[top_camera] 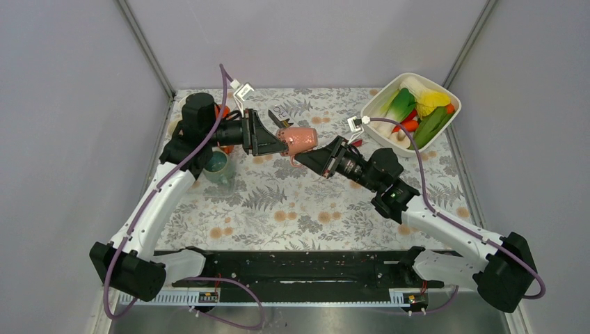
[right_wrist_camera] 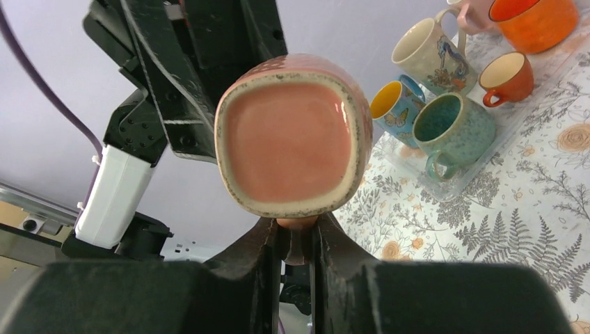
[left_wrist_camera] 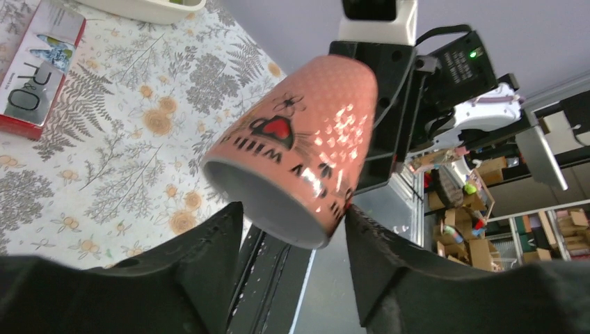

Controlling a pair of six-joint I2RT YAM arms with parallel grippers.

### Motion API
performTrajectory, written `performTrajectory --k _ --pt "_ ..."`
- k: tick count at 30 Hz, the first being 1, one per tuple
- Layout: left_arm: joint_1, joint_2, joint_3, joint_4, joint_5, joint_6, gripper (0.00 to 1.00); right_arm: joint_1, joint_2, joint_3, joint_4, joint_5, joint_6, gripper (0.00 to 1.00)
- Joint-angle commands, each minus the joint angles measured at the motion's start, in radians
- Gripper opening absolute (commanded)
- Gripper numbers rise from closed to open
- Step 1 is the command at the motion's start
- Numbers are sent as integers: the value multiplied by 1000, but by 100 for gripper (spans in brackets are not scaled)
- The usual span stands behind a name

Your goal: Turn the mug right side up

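Note:
A pink mug (top_camera: 299,139) hangs on its side above the table's far middle, between both arms. Its mouth faces my left gripper (top_camera: 278,142), and its square base (right_wrist_camera: 292,136) faces the right wrist camera. My left gripper (left_wrist_camera: 292,207) has a finger on each side of the mug (left_wrist_camera: 299,139) at the rim, still closing on it. My right gripper (top_camera: 316,156) is shut on the mug's handle (right_wrist_camera: 298,240), which is pinched between its fingers (right_wrist_camera: 271,236) under the base.
A clear tray at the left holds several mugs, among them a teal one (right_wrist_camera: 452,125), a blue-and-yellow one (right_wrist_camera: 400,104) and a small orange one (right_wrist_camera: 511,76). A white bin (top_camera: 445,94) of vegetables stands at the far right. A red-edged box (left_wrist_camera: 35,69) lies at the back.

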Motion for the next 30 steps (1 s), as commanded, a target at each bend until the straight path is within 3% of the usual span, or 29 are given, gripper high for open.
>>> performTrajectory --k 1,6,7,9,11,13,15,18,21,24,30 --pt "-15 -1 11 152 -31 -78 48 -4 19 47 131 -50 37 0" --pt "-57 16 -17 170 -27 -102 33 -3 55 52 160 -67 53 0" --pt "-69 14 -28 185 -36 -107 26 -4 58 52 156 -65 51 0" --pt "-80 13 -46 205 -59 -129 1 -4 61 56 135 -53 39 0" --pt "-74 15 -34 176 -95 -126 0 -3 62 64 69 -25 17 1" --pt "-67 19 5 74 -212 -56 0 -5 65 86 -77 38 -22 34" --pt "-67 39 91 -77 -401 111 0 -5 73 114 -227 110 -77 67" --pt "-65 90 166 -209 -659 315 0 -6 95 115 -323 171 -136 99" --pt "-64 143 172 -209 -797 446 0 -7 141 126 -352 174 -169 99" --pt "-52 217 184 -201 -849 521 0 -7 192 157 -390 171 -188 100" --pt "21 539 445 -347 -964 678 0 -7 217 165 -457 187 -241 99"
